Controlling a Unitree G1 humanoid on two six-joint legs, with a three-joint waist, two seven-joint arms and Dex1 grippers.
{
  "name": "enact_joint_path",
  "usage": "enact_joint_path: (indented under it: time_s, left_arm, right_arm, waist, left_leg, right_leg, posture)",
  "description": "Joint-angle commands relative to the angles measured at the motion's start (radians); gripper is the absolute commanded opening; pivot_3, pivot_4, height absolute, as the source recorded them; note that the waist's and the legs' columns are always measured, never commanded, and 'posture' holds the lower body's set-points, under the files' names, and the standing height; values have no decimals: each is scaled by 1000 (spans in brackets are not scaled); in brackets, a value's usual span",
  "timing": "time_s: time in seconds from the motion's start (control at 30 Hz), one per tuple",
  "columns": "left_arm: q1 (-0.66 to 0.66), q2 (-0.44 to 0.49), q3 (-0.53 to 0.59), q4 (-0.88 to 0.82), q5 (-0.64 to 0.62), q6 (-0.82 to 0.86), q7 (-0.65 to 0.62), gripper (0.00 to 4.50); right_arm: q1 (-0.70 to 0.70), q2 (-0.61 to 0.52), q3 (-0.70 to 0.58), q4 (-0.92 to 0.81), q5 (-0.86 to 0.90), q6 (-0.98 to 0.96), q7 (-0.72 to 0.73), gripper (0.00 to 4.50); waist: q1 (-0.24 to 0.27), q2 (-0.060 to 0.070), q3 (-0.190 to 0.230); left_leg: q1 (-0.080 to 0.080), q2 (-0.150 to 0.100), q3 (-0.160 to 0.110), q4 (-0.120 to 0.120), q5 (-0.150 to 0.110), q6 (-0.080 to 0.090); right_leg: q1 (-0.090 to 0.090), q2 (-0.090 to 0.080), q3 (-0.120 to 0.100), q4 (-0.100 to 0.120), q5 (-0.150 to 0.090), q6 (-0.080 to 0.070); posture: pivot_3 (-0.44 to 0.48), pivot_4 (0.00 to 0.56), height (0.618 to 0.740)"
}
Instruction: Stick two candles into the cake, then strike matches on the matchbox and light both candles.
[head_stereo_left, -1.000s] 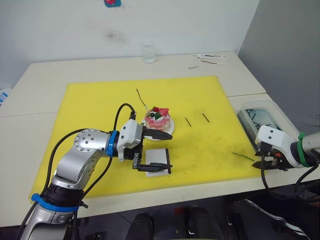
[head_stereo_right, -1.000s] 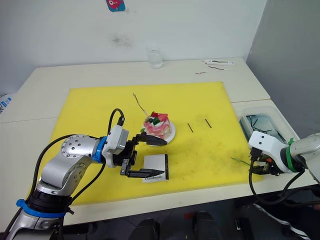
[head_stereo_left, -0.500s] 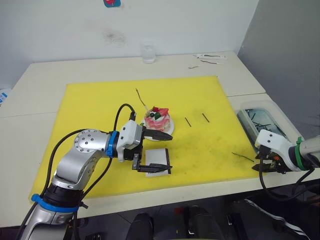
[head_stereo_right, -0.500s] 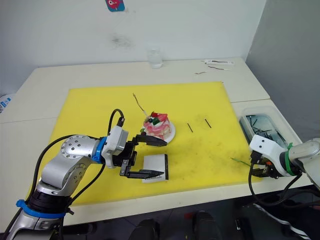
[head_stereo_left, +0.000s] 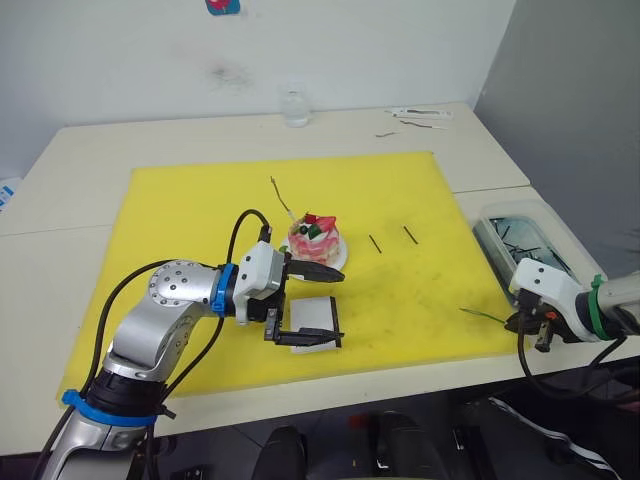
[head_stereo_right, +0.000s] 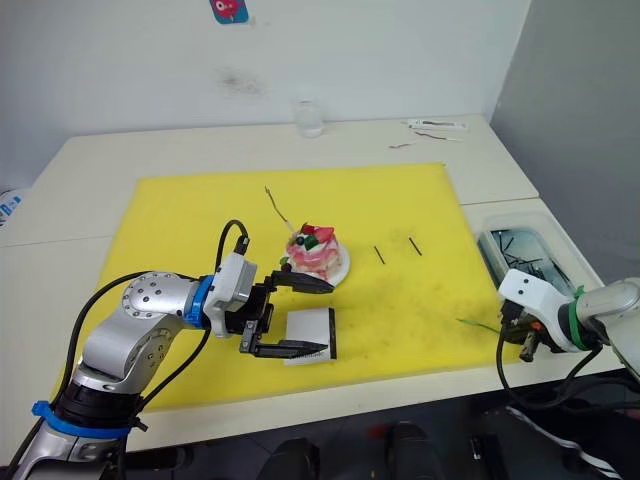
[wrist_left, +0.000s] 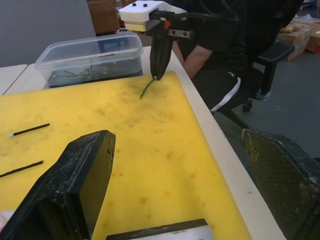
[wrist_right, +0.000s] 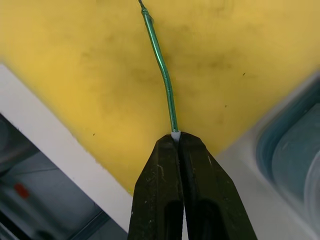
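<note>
right hand (wrist_right: 176, 136) pinched shut on green candle's (wrist_right: 162, 75) white end, mat's 4 o'clock edge | thin, light, bendy: hold softly | left hand (head_stereo_left: 310, 305) wide open over matchbox (head_stereo_left: 315, 321)

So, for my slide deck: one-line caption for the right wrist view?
Right gripper pinching the green candle by its end above the yellow mat.

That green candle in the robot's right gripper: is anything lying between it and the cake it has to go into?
The green candle is pinched in the right gripper. Between it and the cake lie two matches, flat on the yellow mat; nothing upright blocks it.
</note>
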Motion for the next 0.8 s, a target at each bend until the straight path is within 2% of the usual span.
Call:
enact_joint_path:
  time_s: [0.03, 0.13, 0.27, 0.37, 0.53, 0.8]
  left_arm:
    - [31, 6, 107, -13, -67, 10, 37, 4500]
    - [84, 16, 192, -16, -116, 45, 78, 4500]
    - [166, 83, 261, -63, -183, 166, 112, 4500]
    - [201, 62, 329, -75, -225, 179, 176, 4500]
    - [214, 12, 360, -84, -207, 147, 269, 4500]
    - [202, -44, 354, -69, -183, 122, 343, 4500]
  right_arm:
    - [-93, 188, -153, -56, 142, 0, -80, 32]
    - [-143, 446, -243, -95, 149, -60, -302, 32]
    - [-199, 701, -274, -105, 243, -82, -431, 32]
    - [-224, 869, -227, -100, 215, -217, -511, 32]
    - [-207, 1002, -111, -36, 130, -404, -550, 32]
    - [-171, 1090, 25, 167, -20, -673, -565, 32]
  waist:
    - [-1, 0, 0]
    - [-4, -1, 0]
    - [5, -1, 1]
    - [6, 0, 1]
    - [7, 0, 1]
    - [3, 0, 1]
  left_leg:
    - [1, 0, 0, 0, 0, 0]
    - [-1, 2, -1, 0, 0, 0]
    - [1, 2, -3, 0, 0, 0]
    - [2, 2, -3, 0, 0, 0]
    - [3, 2, -4, 0, 0, 0]
    - [5, 2, -3, -1, 0, 0]
  right_leg:
    - [0, 0, 0, 1, 0, 0]
    - [0, 3, 0, 3, 0, 0]
    - [-2, 3, -1, 9, -2, -3]
    - [-2, 2, -1, 10, -2, -3]
    - [-2, 2, -1, 10, -2, -4]
    - [-1, 3, -1, 12, -3, -5]
  posture:
    - [0, 150, 740]
    - [0, 150, 740]
    - [0, 150, 740]
    - [0, 150, 740]
    - [0, 150, 740]
    - [0, 150, 740]
